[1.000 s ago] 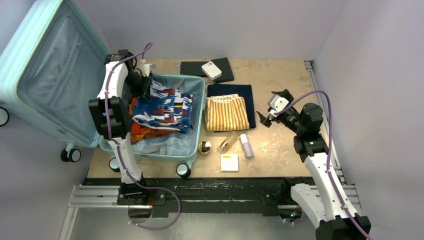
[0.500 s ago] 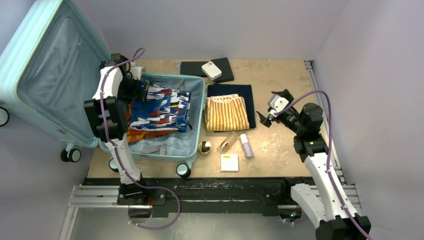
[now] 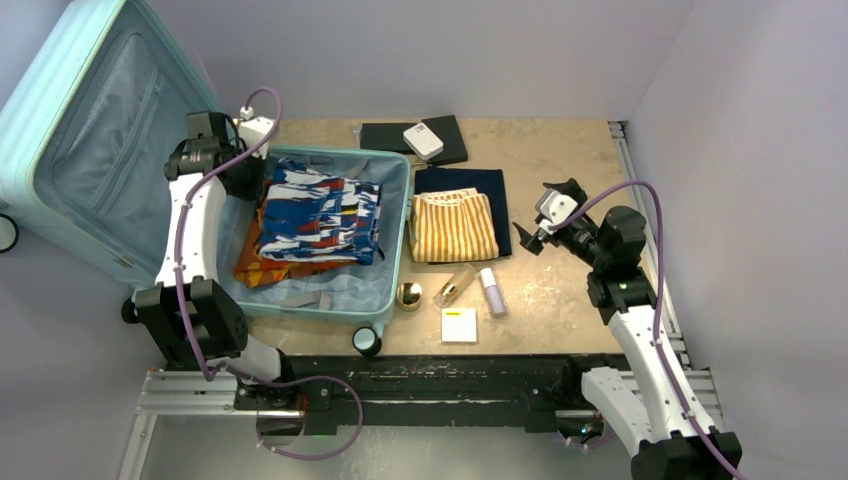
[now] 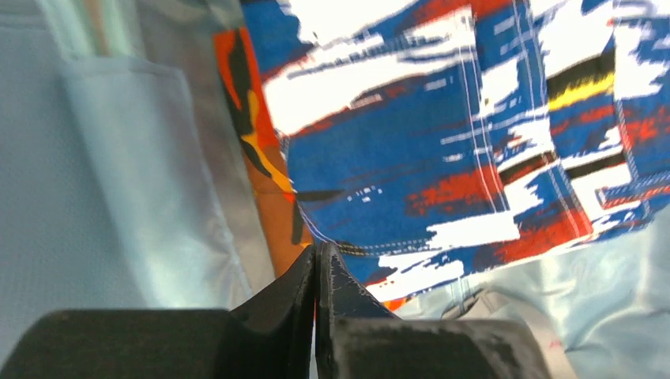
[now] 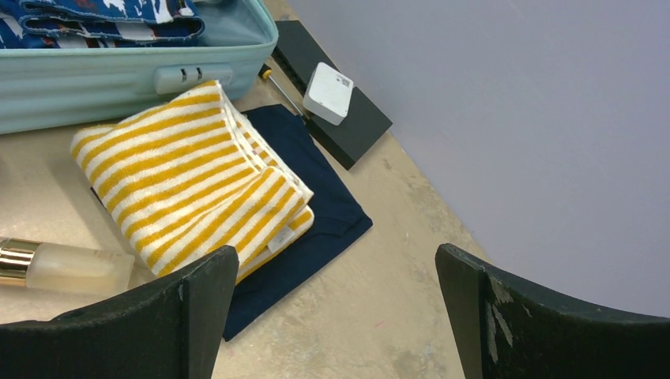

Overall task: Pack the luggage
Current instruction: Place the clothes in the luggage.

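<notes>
Left wrist — left end effector [image 4: 316, 253] closed, near blue-patterned garment [image 4: 411, 150]

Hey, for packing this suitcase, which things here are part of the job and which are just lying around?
Part of the job: luggage; blue patterned garment and orange garment inside it; likely waiting to go in: striped cloth, navy cloth, perfume bottle, lavender tube, gold ball, yellow card, black case, white box.
Not part of it: only the mounting rail.
</notes>
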`<state>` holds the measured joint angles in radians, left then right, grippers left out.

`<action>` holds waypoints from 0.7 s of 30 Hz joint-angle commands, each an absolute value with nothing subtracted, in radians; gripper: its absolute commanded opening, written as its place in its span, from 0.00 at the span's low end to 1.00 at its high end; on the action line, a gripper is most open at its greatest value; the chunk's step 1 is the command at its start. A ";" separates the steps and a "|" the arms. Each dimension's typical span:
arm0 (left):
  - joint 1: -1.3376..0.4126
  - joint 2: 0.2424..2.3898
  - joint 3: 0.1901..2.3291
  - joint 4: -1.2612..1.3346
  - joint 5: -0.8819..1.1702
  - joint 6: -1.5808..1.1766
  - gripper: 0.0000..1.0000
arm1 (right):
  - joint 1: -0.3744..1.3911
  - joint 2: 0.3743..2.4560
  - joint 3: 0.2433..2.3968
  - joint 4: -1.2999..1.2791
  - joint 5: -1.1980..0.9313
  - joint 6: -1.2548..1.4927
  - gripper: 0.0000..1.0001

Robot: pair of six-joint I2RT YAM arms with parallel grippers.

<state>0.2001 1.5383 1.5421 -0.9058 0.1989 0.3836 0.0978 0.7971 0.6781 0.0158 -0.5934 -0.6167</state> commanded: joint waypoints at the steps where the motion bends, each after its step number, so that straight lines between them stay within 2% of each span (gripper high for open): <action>1: 0.198 1.576 1.400 -0.920 0.220 0.482 0.00 | 0.097 0.789 0.677 0.034 -0.600 -0.621 0.99; 7: 0.199 1.623 1.235 -0.823 0.129 0.491 0.00 | 0.098 0.780 0.676 0.027 -0.604 -0.622 0.99; 10: 0.199 1.657 1.225 -0.821 0.097 0.495 0.00 | 0.097 0.777 0.677 0.023 -0.604 -0.624 0.99; 15: 0.199 1.633 1.301 -0.820 0.071 0.469 0.00 | 0.097 0.776 0.675 0.023 -0.605 -0.627 0.99; 21: 0.198 1.595 1.517 -0.782 0.185 0.363 0.00 | 0.098 0.781 0.675 0.026 -0.607 -0.628 0.99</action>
<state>0.1963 1.6596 1.3575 -0.8505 0.1154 0.4351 0.0978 0.7952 0.6781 0.0143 -0.5938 -0.6209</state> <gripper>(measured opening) 0.002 0.987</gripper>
